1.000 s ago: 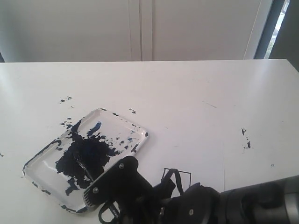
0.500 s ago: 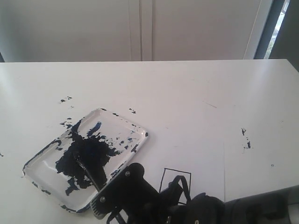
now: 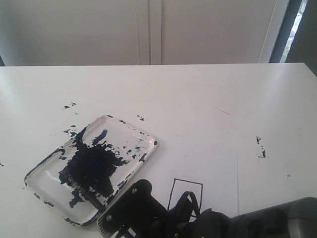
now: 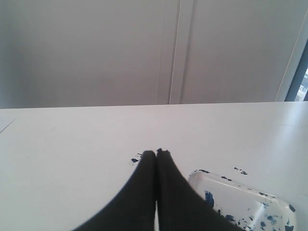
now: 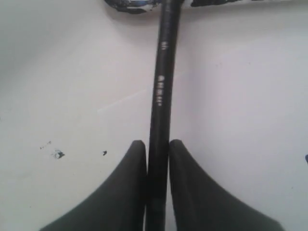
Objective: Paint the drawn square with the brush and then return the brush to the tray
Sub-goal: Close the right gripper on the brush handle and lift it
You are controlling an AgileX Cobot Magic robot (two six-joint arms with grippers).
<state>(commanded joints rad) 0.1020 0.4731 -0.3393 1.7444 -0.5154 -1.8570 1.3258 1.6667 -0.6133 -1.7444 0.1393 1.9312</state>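
The brush, clamped in the right hand, reaches into the tray; left hand closed.

Exterior high above table, wrist views low, all sharing tray

Bare workroom; paint-flecked white table, panelled wall.

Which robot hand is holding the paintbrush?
The right gripper: its fingers squeeze the black handle of the brush. The left gripper has its fingers shut together with nothing between them.
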